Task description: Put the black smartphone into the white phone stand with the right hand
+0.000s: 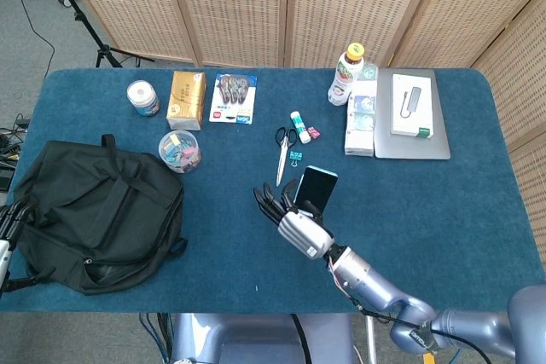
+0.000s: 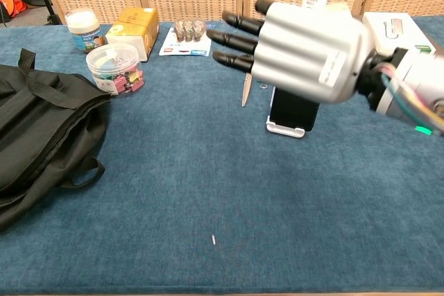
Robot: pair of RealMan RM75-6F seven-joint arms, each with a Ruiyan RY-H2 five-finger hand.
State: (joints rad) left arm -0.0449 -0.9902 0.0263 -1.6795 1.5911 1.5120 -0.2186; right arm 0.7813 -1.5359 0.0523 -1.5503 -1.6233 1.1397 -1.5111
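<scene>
From the head view the black smartphone (image 1: pixel 316 188) leans upright in the white phone stand (image 2: pixel 286 128), mid table (image 1: pixel 444 202), with the right robot hand (image 1: pixel 290 221) just left of it, fingers spread and holding nothing. The chest view hides most of the phone behind that hand (only its lower part shows) but reveals the stand's lip. The scissors (image 1: pixel 282 153) lie nearby. The left robot hand shows only in the head view, at the far left edge.
</scene>
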